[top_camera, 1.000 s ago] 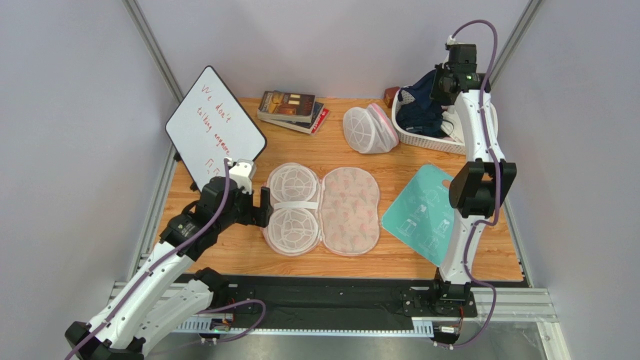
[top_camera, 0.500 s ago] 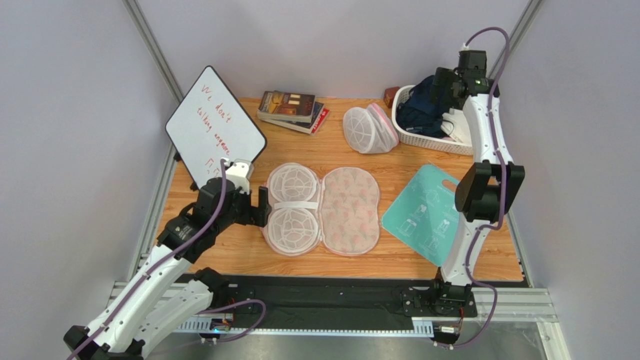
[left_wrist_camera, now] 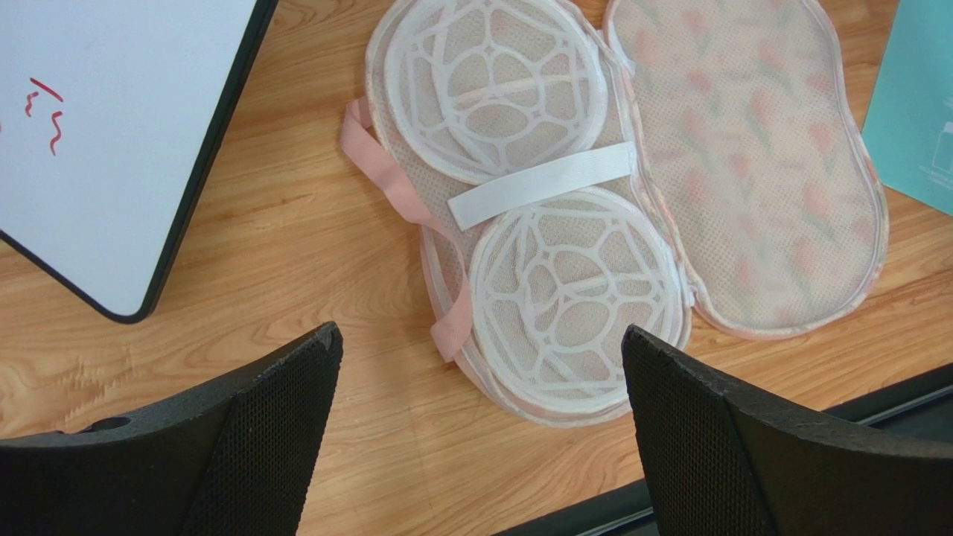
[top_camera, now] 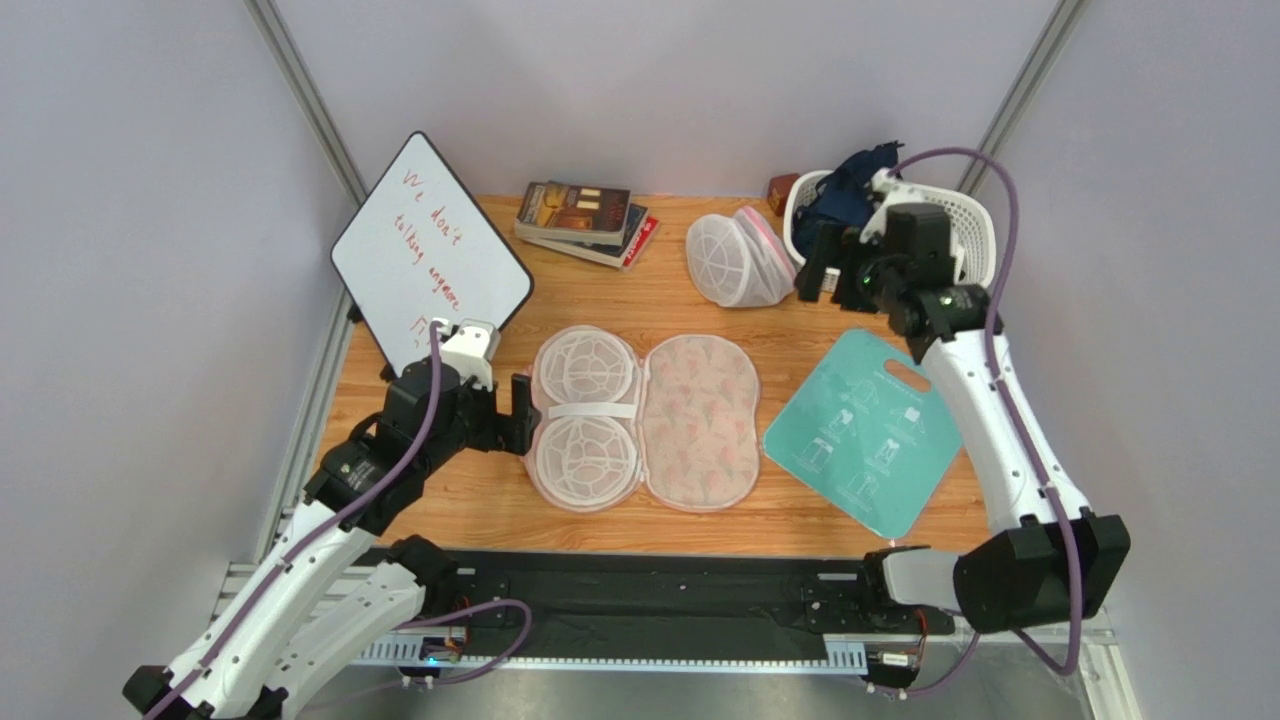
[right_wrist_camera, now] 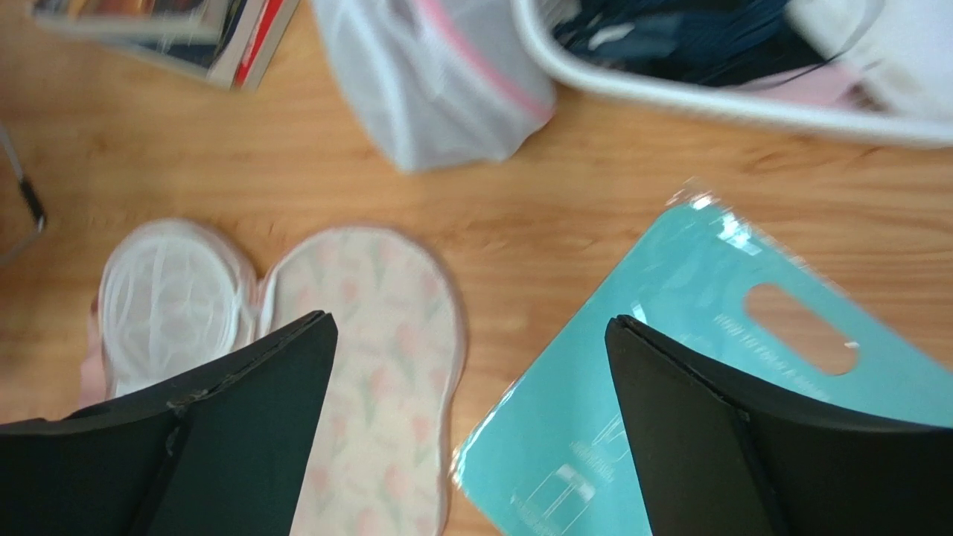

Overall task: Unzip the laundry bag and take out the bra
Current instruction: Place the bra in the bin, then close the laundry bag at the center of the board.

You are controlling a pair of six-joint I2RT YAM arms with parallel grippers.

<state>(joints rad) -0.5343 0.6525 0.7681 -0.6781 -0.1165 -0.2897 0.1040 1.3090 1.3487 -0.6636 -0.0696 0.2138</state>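
The laundry bag (top_camera: 699, 423) lies opened flat at the table's middle. Its cream floral half (left_wrist_camera: 744, 168) faces up on the right, and two white lattice cups (left_wrist_camera: 571, 290) under a white band sit on the left half. The pink loop strap (left_wrist_camera: 386, 179) lies at its left edge. A dark navy garment with thin straps, apparently the bra (top_camera: 845, 192), lies in the white basket (top_camera: 980, 225). My left gripper (top_camera: 525, 414) hovers open just left of the bag. Just left of the basket, my right gripper (top_camera: 836, 258) is open and empty. From there it looks down on the bag (right_wrist_camera: 375, 335).
A whiteboard (top_camera: 428, 255) leans at the back left. Stacked books (top_camera: 583, 221) lie at the back. A white mesh dome bag (top_camera: 736, 258) sits beside the basket. A teal plastic sheet (top_camera: 860, 428) lies right of the laundry bag.
My right gripper has gone from shut to open and has swung from above the basket down and to its left; the navy garment stays in the basket. The left arm has barely moved.
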